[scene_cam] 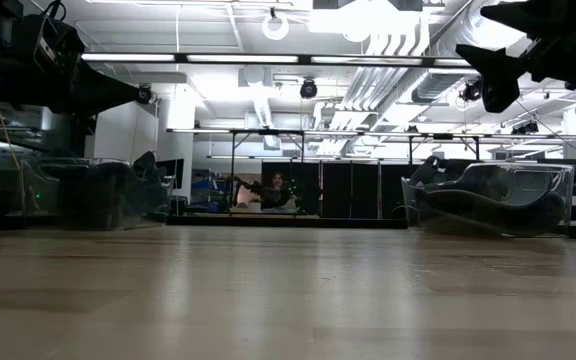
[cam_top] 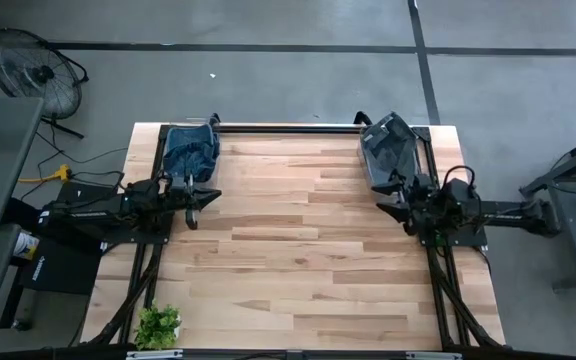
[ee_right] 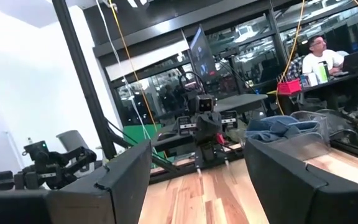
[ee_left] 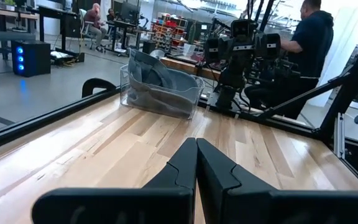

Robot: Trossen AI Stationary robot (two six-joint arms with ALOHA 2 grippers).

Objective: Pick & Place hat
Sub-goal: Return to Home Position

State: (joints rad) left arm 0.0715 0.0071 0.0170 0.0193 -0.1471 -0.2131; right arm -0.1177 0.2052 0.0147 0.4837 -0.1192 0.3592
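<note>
Blue denim hats (cam_top: pixel 191 147) fill a clear bin (cam_top: pixel 171 168) at the table's far left; the right wrist view shows them as well (ee_right: pixel 277 128). Dark grey hats (cam_top: pixel 386 148) lie in a second clear bin (cam_top: pixel 368 175) at the far right, also seen in the left wrist view (ee_left: pixel 157 76). My left gripper (cam_top: pixel 202 196) (ee_left: pixel 196 158) hovers just near of the blue bin, shut on nothing. My right gripper (cam_top: pixel 393 207) (ee_right: pixel 197 163) hangs open just near of the grey bin, raised above the table (scene_cam: pixel 495 72).
The wooden tabletop (cam_top: pixel 298 260) between the arms is bare planks. A small green plant (cam_top: pixel 158 325) stands at the near left corner. A black rail (cam_top: pixel 288 127) runs along the far edge. People sit and stand in the room beyond (ee_left: pixel 306 37).
</note>
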